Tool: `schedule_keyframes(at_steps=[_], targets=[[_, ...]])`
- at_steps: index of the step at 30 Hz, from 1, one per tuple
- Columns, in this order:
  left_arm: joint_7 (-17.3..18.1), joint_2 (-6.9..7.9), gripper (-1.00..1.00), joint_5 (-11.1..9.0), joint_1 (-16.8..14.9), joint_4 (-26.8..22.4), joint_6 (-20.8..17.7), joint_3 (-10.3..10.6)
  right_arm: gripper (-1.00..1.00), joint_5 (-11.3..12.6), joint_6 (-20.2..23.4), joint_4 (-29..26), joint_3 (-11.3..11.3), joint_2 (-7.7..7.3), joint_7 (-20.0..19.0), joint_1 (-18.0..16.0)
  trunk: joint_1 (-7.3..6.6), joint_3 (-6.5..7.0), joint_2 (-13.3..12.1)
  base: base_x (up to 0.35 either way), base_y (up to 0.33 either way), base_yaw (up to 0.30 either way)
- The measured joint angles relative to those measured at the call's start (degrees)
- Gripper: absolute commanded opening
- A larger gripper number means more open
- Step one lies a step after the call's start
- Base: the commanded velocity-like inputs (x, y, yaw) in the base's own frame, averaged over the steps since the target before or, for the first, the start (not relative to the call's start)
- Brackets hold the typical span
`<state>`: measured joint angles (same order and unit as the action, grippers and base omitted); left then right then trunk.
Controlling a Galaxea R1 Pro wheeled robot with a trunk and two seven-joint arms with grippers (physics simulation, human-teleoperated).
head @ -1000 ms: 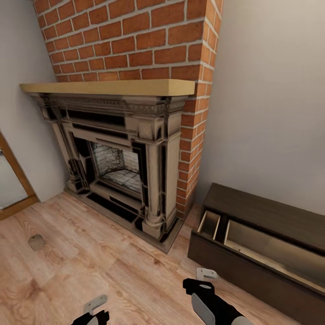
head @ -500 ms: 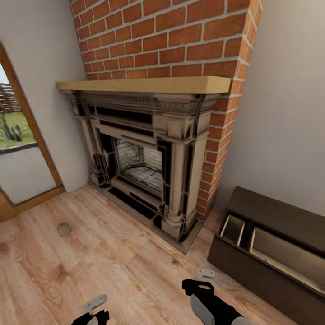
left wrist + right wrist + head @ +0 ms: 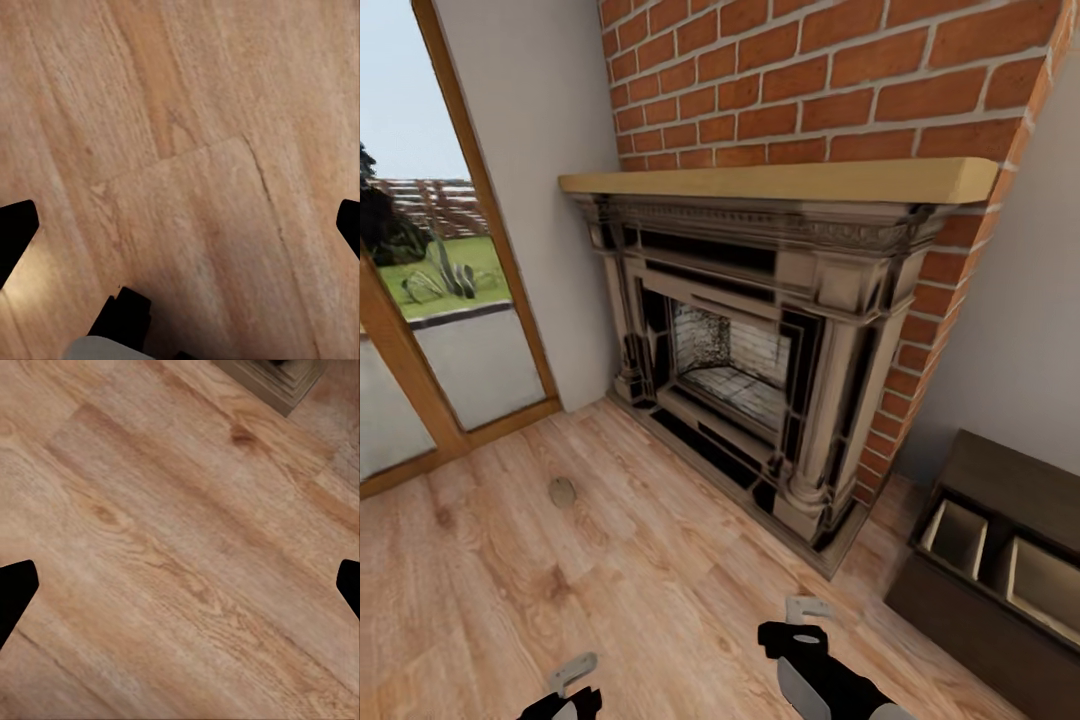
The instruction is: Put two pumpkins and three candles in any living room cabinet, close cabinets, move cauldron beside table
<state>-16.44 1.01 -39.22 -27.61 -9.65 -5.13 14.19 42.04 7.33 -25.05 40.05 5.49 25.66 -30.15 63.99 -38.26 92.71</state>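
Head view: stubby tan candle (image 3: 562, 491) on grained wood floor (image 3: 510, 600), dark cabinet (image 3: 1000, 570) drawers open; both grippers' jaws spread.

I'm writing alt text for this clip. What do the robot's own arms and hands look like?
In the head view, the right arm is matte black with a pale grey panel, ending in a light grey metal hand. The left hand matches: grey bracket on black. In the wrist views, black fingertips frame the wood floor.

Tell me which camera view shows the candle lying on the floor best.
The head view: the candle lies there as a small tan stub on the wooden floor, left of the fireplace and near the glass door. Both wrist views look down on floor planks.
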Motion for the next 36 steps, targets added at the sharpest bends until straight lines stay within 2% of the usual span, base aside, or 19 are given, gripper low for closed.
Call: schedule_keyframes(at_steps=[9,17,24,36], targets=[[0.0,-0.03,1.0,0.0,0.0,0.0,0.0,0.0,1.0,0.0,0.2,0.0,1.2,0.01,0.0,0.0,0.0,-0.51,0.0,0.272,0.228,0.236],[0.0,-0.08,1.0,0.0,0.0,0.4,0.0,0.0,1.0,0.0,-0.1,-0.1,1.2,-0.23,-0.6,0.0,0.0,-0.98,0.0,0.277,0.221,0.211],[0.0,-0.09,1.0,0.1,0.0,0.8,0.0,0.0,1.0,0.1,0.1,-0.1,1.2,-0.34,-3.3,0.0,0.0,-1.09,0.0,0.277,0.221,0.094],[0.0,-0.08,1.0,0.1,0.0,0.8,0.0,0.0,1.0,0.0,0.2,-0.1,1.2,-0.34,-3.7,0.0,-0.01,-1.09,0.0,0.282,0.21,0.264]])
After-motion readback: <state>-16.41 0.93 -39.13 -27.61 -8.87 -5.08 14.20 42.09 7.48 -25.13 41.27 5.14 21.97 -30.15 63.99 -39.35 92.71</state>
